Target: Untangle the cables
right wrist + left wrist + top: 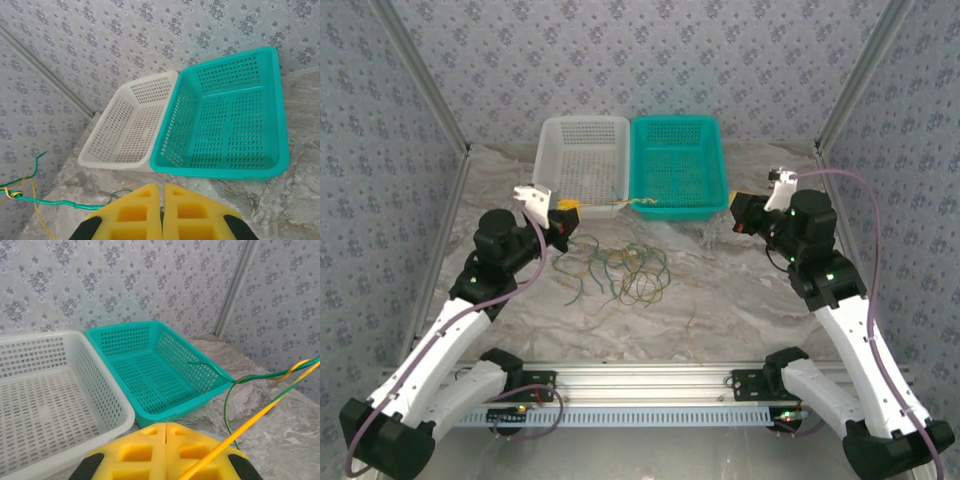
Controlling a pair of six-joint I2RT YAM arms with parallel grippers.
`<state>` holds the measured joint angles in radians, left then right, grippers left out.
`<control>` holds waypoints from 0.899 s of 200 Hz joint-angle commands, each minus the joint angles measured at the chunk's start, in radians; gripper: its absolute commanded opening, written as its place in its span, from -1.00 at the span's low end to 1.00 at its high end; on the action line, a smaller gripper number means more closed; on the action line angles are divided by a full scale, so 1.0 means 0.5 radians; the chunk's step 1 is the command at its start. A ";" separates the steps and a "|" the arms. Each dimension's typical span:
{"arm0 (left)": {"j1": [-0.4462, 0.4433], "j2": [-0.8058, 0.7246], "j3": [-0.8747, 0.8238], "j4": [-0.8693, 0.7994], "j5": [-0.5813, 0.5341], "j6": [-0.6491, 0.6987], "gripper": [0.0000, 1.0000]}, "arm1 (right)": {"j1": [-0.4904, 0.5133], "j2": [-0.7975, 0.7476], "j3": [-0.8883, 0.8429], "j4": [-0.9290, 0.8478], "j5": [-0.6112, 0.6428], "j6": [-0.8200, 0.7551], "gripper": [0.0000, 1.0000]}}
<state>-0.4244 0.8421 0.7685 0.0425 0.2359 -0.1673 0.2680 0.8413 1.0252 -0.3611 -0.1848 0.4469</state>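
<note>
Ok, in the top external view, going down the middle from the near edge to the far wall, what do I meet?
Metal rail → cables → white basket and teal basket, side by side → wallpapered wall.

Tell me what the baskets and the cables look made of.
The white basket and teal basket: moulded plastic, slightly glossy, judging by the perforated walls. The cables: thin wire, probably plastic-coated given the green and yellow colours; they hold kinks.
</note>
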 commanded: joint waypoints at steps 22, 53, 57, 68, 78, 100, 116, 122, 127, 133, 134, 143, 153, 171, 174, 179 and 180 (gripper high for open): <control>0.195 -0.148 -0.060 0.213 -0.176 -0.131 -1.00 | -0.374 -0.049 -0.028 -0.023 0.293 0.081 -1.00; 0.183 -0.097 0.041 0.113 -0.020 -0.093 -1.00 | -0.296 0.054 0.007 -0.007 0.138 -0.016 -1.00; 0.166 -0.088 0.056 0.117 0.016 -0.089 -1.00 | -0.279 0.070 0.013 0.009 0.098 -0.033 -1.00; 0.082 -0.056 0.090 0.132 0.061 -0.059 -1.00 | -0.193 0.096 0.015 0.071 0.035 -0.059 -1.00; -0.068 -0.007 0.122 0.142 0.052 0.015 -1.00 | -0.052 0.125 0.011 0.134 0.067 -0.084 -1.00; -0.432 0.173 0.202 0.206 -0.031 0.134 -1.00 | 0.246 0.241 0.057 0.170 0.289 -0.108 -1.00; -0.570 0.341 0.217 0.399 0.020 0.040 -1.00 | 0.307 0.313 0.050 0.260 0.300 -0.026 -1.00; -0.601 0.408 0.227 0.464 0.047 -0.004 -1.00 | 0.305 0.337 0.045 0.291 0.293 0.029 -1.00; -0.626 0.457 0.237 0.515 0.063 -0.043 -1.00 | 0.306 0.354 0.045 0.313 0.296 0.071 -1.00; -0.655 0.517 0.247 0.579 0.076 -0.092 -1.00 | 0.308 0.373 0.045 0.334 0.299 0.110 -1.00; -0.661 0.527 0.248 0.594 0.081 -0.099 -1.00 | 0.308 0.376 0.043 0.340 0.297 0.113 -1.00; -0.705 0.612 0.264 0.693 0.142 -0.157 -1.00 | 0.305 0.396 0.043 0.368 0.298 0.149 -1.00; -0.758 0.703 0.311 0.740 0.197 -0.188 -1.00 | 0.301 0.412 0.043 0.379 0.316 0.173 -1.00; -0.881 0.844 0.398 0.831 0.291 -0.217 -1.00 | 0.257 0.410 0.021 0.408 0.293 0.215 -1.00; -0.899 0.868 0.413 0.846 0.308 -0.218 -1.00 | 0.242 0.406 0.010 0.419 0.281 0.225 -1.00; -0.941 0.906 0.442 0.864 0.330 -0.226 -1.00 | 0.210 0.396 -0.010 0.437 0.256 0.250 -1.00; -0.950 0.912 0.445 0.866 0.332 -0.225 -1.00 | 0.202 0.395 -0.013 0.440 0.251 0.257 -1.00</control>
<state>-0.8253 1.2442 0.9051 0.3267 0.3084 -0.2333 0.4099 1.0527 1.0237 -0.2127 -0.0666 0.5091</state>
